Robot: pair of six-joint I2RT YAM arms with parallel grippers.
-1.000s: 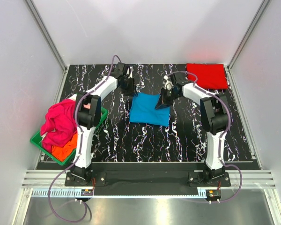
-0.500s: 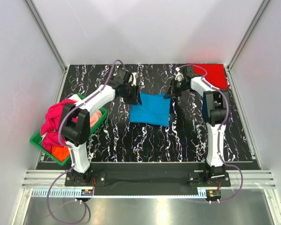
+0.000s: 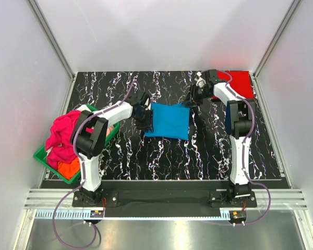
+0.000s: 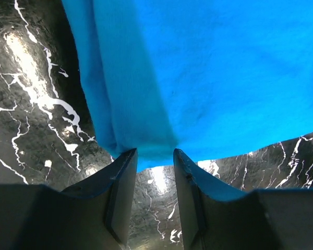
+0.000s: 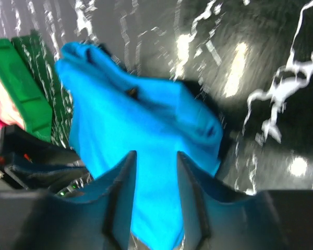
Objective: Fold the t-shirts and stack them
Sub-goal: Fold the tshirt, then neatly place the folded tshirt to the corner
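A bright blue t-shirt (image 3: 168,121) lies folded in a rough square mid-table. My left gripper (image 3: 144,116) is low at its left edge; in the left wrist view (image 4: 154,156) the jaws stand apart with the blue hem (image 4: 146,143) just at the fingertips, not pinched. My right gripper (image 3: 193,99) is at the shirt's far right corner; in the right wrist view (image 5: 155,159) the jaws are apart over the blue cloth (image 5: 141,125). A folded red t-shirt (image 3: 239,84) lies at the back right. Magenta-pink (image 3: 65,134) and orange (image 3: 70,167) shirts are heaped in the basket.
A green plastic basket (image 3: 40,156) stands at the table's left edge and shows in the right wrist view (image 5: 15,78). The table (image 3: 198,156) is black with white veins. White walls and metal posts close in the left, back and right sides.
My left gripper came down from the shirt's far left corner to its left edge. My right gripper drew the shirt's far right corner out. The blue shirt lies flatter and squarer.
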